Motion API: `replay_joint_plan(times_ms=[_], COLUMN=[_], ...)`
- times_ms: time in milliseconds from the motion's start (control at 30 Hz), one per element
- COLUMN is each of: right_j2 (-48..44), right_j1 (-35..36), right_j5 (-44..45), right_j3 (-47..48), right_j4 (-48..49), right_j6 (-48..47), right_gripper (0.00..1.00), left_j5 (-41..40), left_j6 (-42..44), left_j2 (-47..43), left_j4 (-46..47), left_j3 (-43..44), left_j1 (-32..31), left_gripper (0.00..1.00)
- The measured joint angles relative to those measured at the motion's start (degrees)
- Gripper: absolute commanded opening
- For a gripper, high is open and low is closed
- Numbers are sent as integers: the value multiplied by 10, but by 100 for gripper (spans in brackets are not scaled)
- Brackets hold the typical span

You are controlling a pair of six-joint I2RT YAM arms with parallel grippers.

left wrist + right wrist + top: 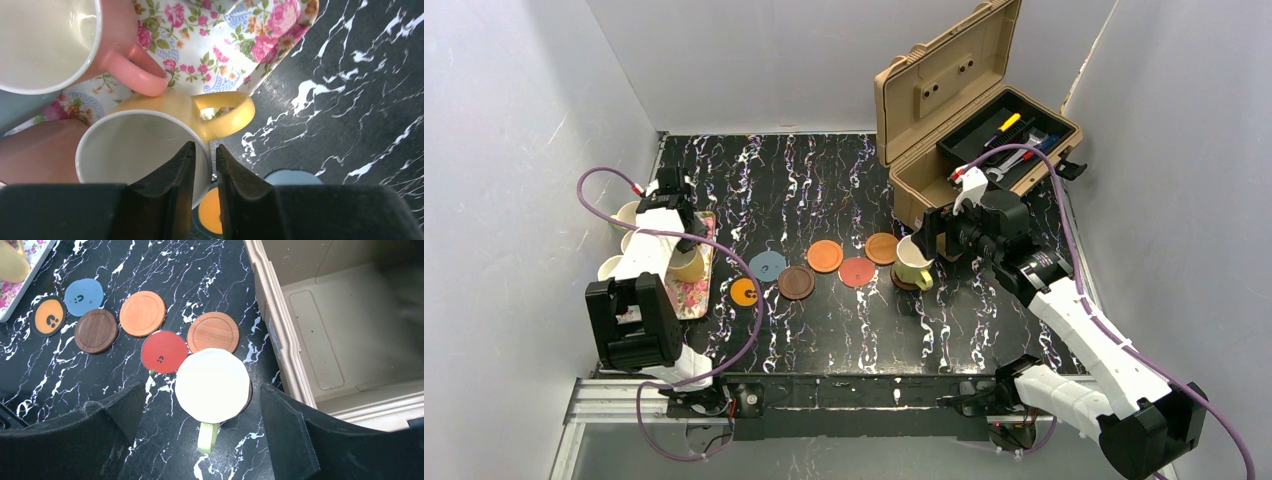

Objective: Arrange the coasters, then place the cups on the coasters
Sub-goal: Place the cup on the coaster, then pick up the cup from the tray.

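Yellow cup [140,150] at floral tray [220,55] edge, rim wall between left gripper's open fingers; orange coaster [210,212] lies just beside, toward table centre, nearest this arm; right gripper [201,392] spread wide either side of lime cup [212,382], not touching.

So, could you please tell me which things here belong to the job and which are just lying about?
Job: six bare coasters; lime cup on a seventh; yellow cup; pink cup.
Lying about: floral tray; open toolbox; tools inside it.
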Motion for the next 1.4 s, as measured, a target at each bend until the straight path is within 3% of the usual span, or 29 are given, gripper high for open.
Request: replay_joint_plan(times_ms=[200, 467, 733, 967, 1400], right_j2=[0, -4, -4, -14, -21], right_j1=[0, 0, 0, 0, 0], right_j5=[2, 2, 0, 0, 0], right_j3=[0, -9, -9, -9, -19], right_j4=[0, 2, 4, 3, 9], right_j6=[0, 0, 0, 0, 0], right_gripper=[93, 93, 93, 94, 95], left_j5=[22, 31, 11, 2, -5], left_j6=[-10, 55, 148, 189, 189], left_j2=[8, -15, -51, -49, -36], left_j4=[6, -18, -23, 6, 29], left_j3=[12, 53, 52, 1, -15], left_j1=[16, 20, 33, 50, 67], left_gripper=[46, 70, 56, 49, 48])
